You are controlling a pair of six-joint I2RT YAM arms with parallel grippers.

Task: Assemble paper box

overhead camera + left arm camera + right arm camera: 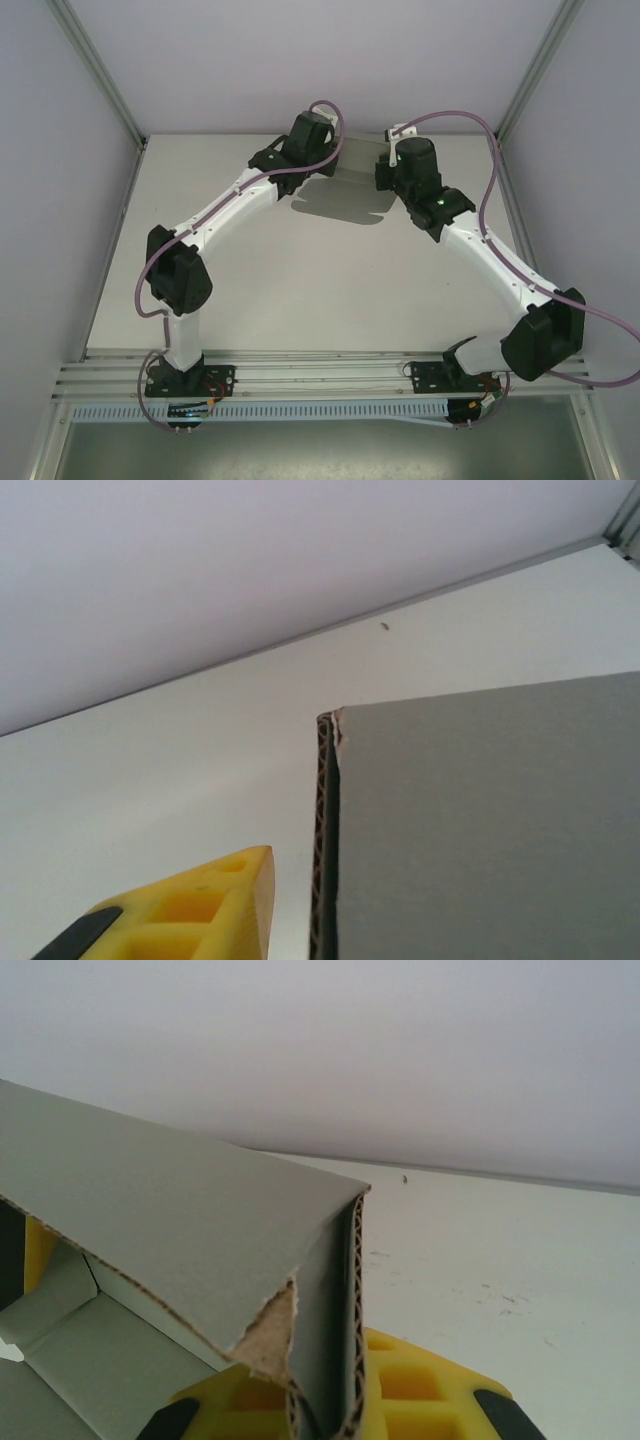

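The grey paper box (335, 203) is held part-folded in the air over the back centre of the table, between the two arms. My left gripper (333, 160) is at its left end. In the left wrist view one yellow finger (215, 905) stands a small gap away from the corrugated edge of an upright grey panel of the paper box (480, 820), which hides the other finger; my left gripper (320, 890) looks open. My right gripper (386, 176) holds the right end. In the right wrist view my right gripper (325, 1405) is shut on a folded wall of the paper box (160, 1210), with a torn corner beside it.
The white table (300, 290) is closed in by pale walls at the back and both sides (60, 150). A metal rail (320, 365) runs along the near edge by the arm bases. Purple cables loop over both arms.
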